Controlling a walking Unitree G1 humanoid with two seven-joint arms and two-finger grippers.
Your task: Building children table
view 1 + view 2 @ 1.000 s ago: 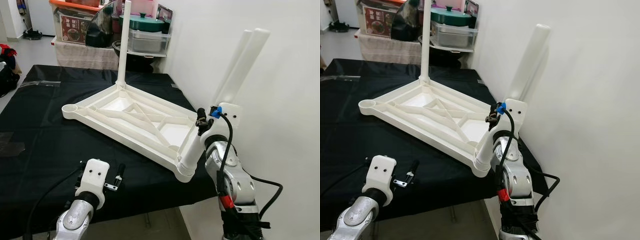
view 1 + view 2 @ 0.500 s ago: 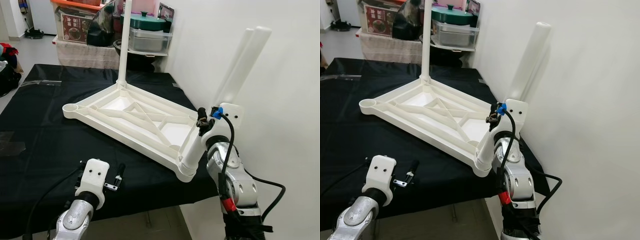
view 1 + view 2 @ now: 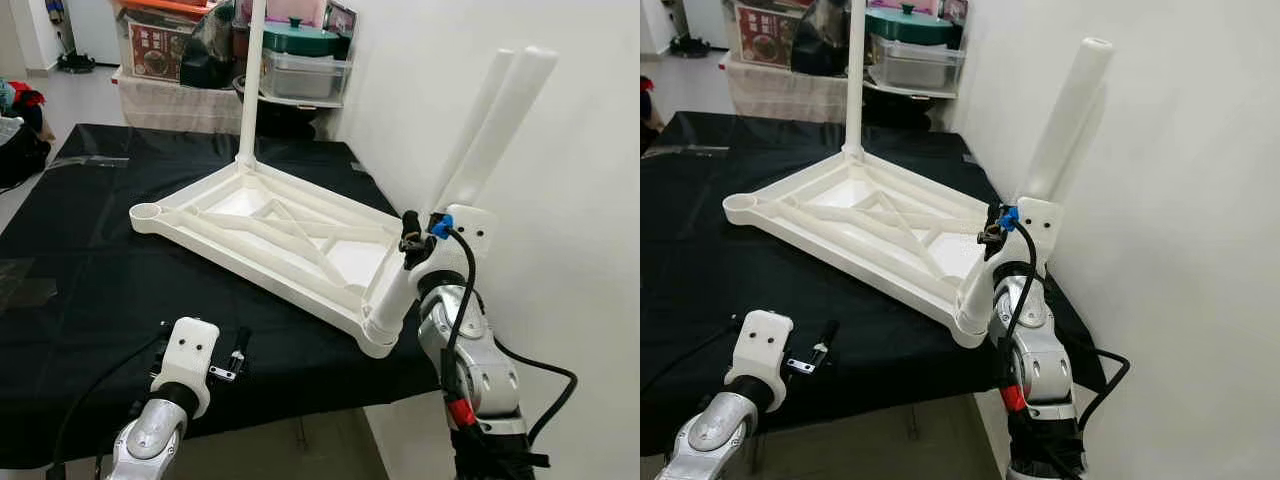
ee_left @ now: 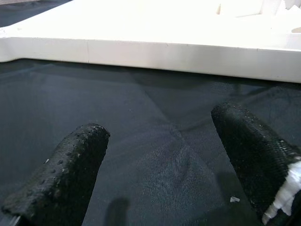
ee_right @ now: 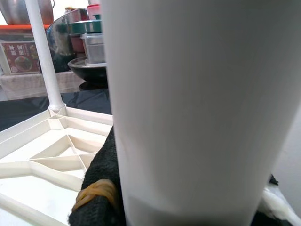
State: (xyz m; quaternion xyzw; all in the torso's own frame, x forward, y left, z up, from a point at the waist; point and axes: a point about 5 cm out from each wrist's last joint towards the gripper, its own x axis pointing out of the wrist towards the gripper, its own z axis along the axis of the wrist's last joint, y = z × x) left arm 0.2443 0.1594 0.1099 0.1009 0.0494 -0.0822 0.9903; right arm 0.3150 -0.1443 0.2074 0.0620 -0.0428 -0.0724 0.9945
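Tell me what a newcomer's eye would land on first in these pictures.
First, the white tabletop lying upside down on the black cloth, one leg standing upright at its far corner. Next, the right gripper at the near right corner, clamped on a second leg that slants up toward the wall. The left gripper hovers open over the cloth near the tabletop's front edge.

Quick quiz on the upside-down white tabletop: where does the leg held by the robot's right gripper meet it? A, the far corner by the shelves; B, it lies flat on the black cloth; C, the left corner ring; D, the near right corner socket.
D: the right gripper is shut on the tilted leg, whose base sits at the near right corner socket of the tabletop.
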